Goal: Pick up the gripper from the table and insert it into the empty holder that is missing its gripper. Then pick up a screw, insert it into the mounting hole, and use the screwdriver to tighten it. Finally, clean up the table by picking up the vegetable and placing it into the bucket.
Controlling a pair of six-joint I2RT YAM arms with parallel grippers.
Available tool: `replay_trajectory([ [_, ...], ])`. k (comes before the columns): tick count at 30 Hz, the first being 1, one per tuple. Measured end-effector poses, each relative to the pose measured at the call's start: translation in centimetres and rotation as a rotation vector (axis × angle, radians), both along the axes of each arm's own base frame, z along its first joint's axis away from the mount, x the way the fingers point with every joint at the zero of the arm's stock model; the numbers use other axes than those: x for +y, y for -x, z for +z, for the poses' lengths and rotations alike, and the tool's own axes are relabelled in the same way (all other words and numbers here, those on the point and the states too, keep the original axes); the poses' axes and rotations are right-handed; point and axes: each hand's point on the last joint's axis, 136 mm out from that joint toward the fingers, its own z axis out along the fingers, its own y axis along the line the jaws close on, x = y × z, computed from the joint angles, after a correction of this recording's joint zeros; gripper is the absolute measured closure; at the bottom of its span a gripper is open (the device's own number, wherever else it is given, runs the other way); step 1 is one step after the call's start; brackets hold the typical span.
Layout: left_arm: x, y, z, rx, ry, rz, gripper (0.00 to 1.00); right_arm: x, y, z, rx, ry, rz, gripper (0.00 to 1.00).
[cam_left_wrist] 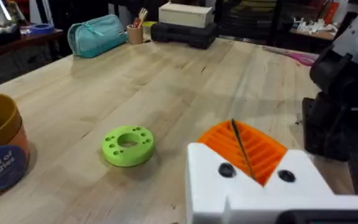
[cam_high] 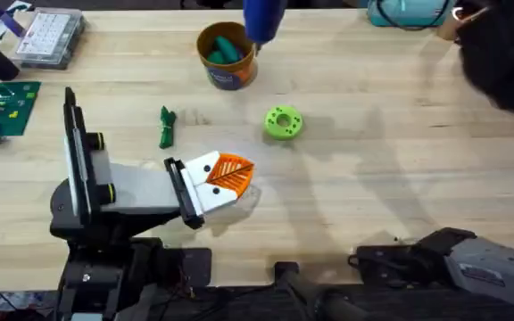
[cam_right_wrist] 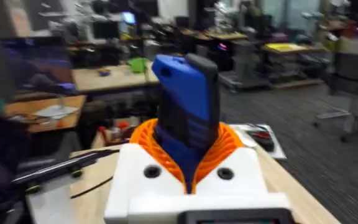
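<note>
- The table (cam_high: 373, 178), a light plank surface with visible grain, is spanning the overhead view; a workshop with benches is lying behind it in the wrist views.
- At the far left edge, a clear parts box (cam_high: 50, 37) and a green board (cam_high: 5, 107) are resting on the wood.
- The left gripper (cam_high: 226, 178) is lying low over the table near the front, its white fingers (cam_left_wrist: 247, 180) pressed together, the orange ribbed pads meeting on a thin dark line with nothing between them.
- The vegetable (cam_high: 166, 127), dark green and slender, is lying flat on the table just beyond the left arm, well apart from the bucket.
- The bucket (cam_high: 226, 55) is standing upright near the far edge with a teal item inside.
- The right gripper (cam_right_wrist: 191, 155) is clamping the screwdriver (cam_right_wrist: 188, 106) between its orange pads; overhead, the blue body (cam_high: 262, 20) is hanging beside the bucket's rim.
- A lime-green ring (cam_high: 283, 122) is sitting to the right of the vegetable.
</note>
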Motion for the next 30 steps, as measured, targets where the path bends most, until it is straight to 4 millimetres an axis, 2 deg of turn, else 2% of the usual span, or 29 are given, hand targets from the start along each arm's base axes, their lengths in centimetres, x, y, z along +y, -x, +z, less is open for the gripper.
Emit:
replay_trajectory([
  [9, 0.0, 0.0, 0.0, 0.000, 0.000, 0.000, 0.982, -0.4, 4.0, -0.3, -0.080, -0.085, 0.148, 0.975],
  [20, 0.0, 0.0, 0.0, 0.000, 0.000, 0.000, 0.982, 1.4, 6.9, -1.0, -0.039, -0.056, 0.292, 0.975],
  [30, 0.0, 0.0, 0.0, -0.001, 0.000, 0.000, 0.982, 2.3, 8.2, -1.0, -0.031, -0.056, 0.342, 0.975],
])
